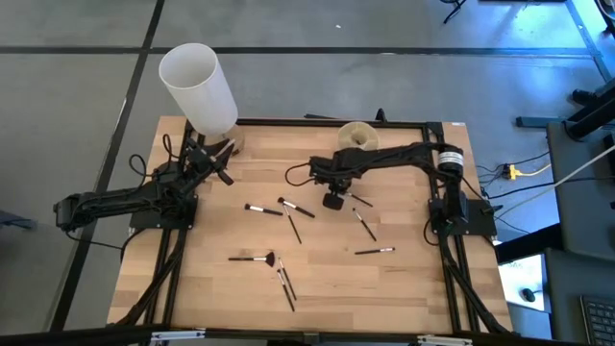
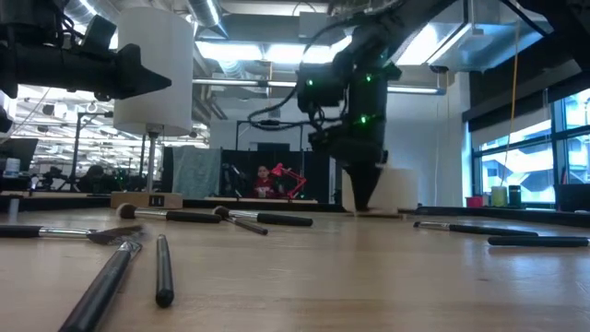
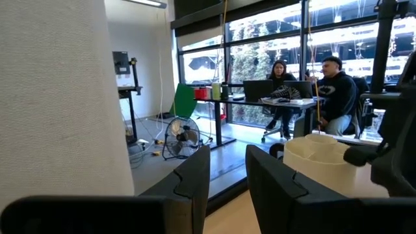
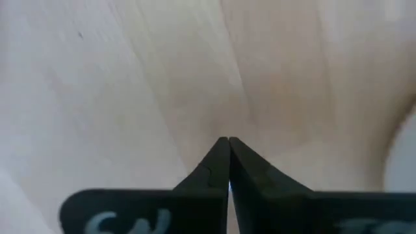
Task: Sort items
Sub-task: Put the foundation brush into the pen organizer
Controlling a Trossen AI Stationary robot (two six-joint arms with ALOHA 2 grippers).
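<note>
Right gripper, jaws pressed together and empty, points down at the desk centre. Left gripper, jaws narrowly parted and empty, waits near the far-left corner beside the white cylinder. The items lie scattered from mid-desk toward the near edge.

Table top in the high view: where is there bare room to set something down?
Bare wood lies along the table left edge, below the left gripper, and in the near right corner. Brushes crowd the middle under the right gripper.
</note>
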